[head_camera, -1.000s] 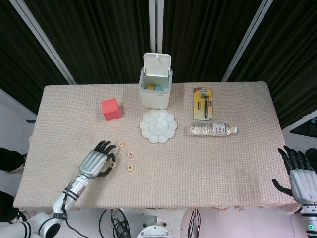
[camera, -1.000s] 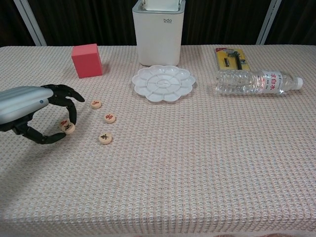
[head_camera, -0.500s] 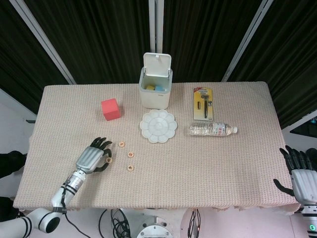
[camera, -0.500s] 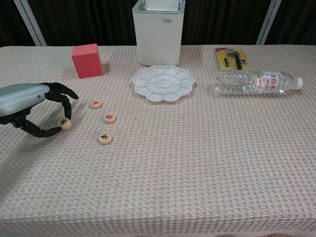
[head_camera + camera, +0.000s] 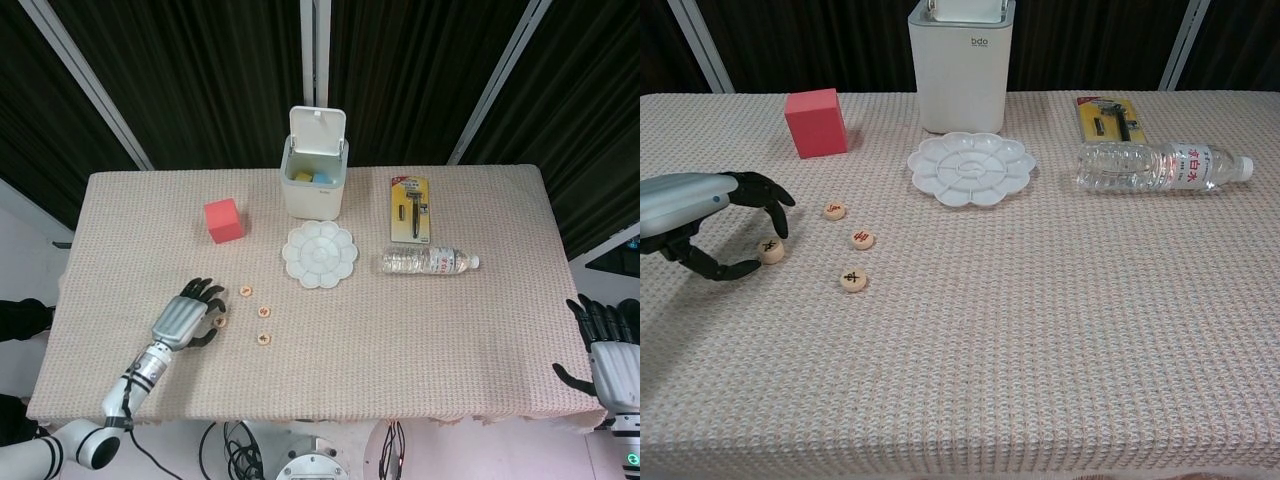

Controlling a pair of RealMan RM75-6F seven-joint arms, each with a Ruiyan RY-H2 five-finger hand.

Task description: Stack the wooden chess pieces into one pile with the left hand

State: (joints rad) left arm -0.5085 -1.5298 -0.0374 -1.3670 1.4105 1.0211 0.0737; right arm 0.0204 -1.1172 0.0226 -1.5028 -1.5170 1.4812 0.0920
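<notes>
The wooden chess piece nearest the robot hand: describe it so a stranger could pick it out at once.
Start at the red block and come toward the table's near edge, to five small wooden discs. Yours lies farthest left, and it sits on another disc between the dark fingertips of the left robot hand.

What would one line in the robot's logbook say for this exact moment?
left hand: fingers around two stacked chess pieces on table | other pieces: three loose, unstacked | right hand: idle at table edge
</notes>
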